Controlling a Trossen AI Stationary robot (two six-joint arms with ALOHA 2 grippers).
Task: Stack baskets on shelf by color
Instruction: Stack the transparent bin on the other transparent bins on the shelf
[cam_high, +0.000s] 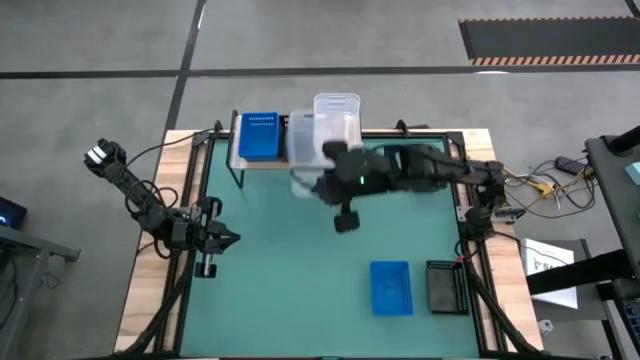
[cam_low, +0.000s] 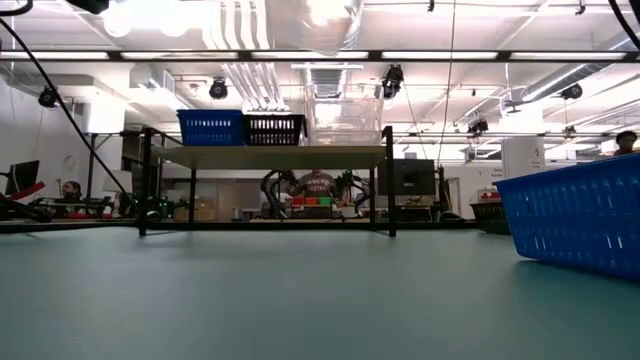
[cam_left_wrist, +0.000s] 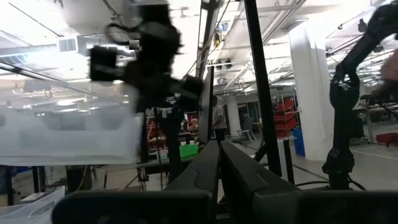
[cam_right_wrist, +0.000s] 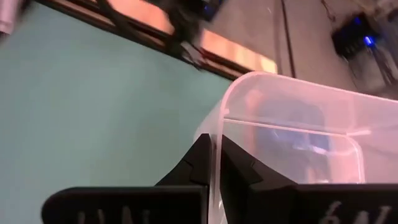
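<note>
The shelf (cam_high: 300, 163) stands at the table's far edge. On it are a blue basket (cam_high: 258, 137), a black basket (cam_low: 274, 129) and a clear basket (cam_high: 338, 113). My right gripper (cam_right_wrist: 214, 152) is shut on another clear basket (cam_high: 303, 138), high above the shelf (cam_low: 265, 153). This held basket also shows at the top of the low view as a blurred clear basket (cam_low: 330, 25). A blue basket (cam_high: 391, 287) and a black basket (cam_high: 446, 287) sit on the mat near the right front. My left gripper (cam_high: 225, 238) waits shut at the table's left side. My right gripper pinches the clear basket's wall at its rim (cam_right_wrist: 216, 134), near a rounded corner, with one finger on each side of the wall. The basket is lifted clear and hangs in the air above the shelf, beyond the fingers.
The green mat (cam_high: 290, 260) lies bare between the shelf and the two baskets at the right front. Black frame rails run along the table's edges. Cables and gear lie off the table to the right.
</note>
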